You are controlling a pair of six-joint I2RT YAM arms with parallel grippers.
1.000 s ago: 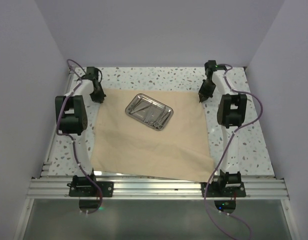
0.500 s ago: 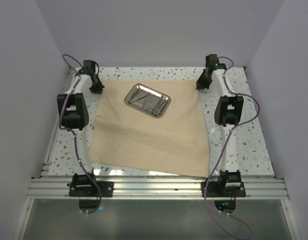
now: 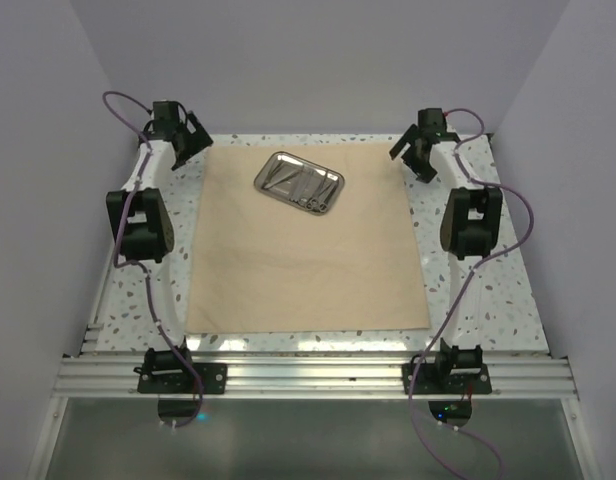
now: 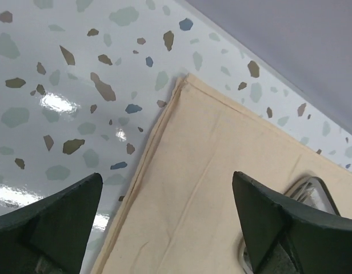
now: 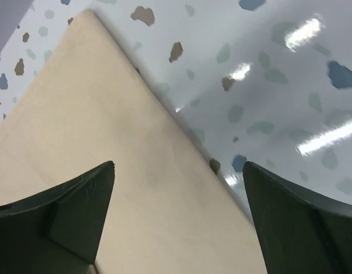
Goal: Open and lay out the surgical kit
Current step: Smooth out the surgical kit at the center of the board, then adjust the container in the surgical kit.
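The beige cloth wrap (image 3: 308, 260) lies spread flat on the speckled table, and its far corners show in both wrist views (image 4: 222, 171) (image 5: 96, 103). The shiny steel tray (image 3: 299, 182) sits on the cloth's far middle with slim silver instruments (image 3: 306, 188) inside; its rim (image 4: 313, 191) peeks into the left wrist view. My left gripper (image 3: 197, 137) (image 4: 167, 177) hovers open above the far left corner, holding nothing. Above the far right corner, my right gripper (image 3: 413, 158) (image 5: 179, 165) is open too, its jaws wide apart over the cloth's edge.
Speckled white tabletop (image 3: 488, 290) borders the cloth on all sides. Grey walls stand close behind and on both sides. An aluminium rail (image 3: 318, 378) with the arm bases runs along the near edge.
Both grippers went from shut to open and let go of the cloth's far corners. The cloth now lies flatter and squarer, and the tray has shifted slightly toward the back.
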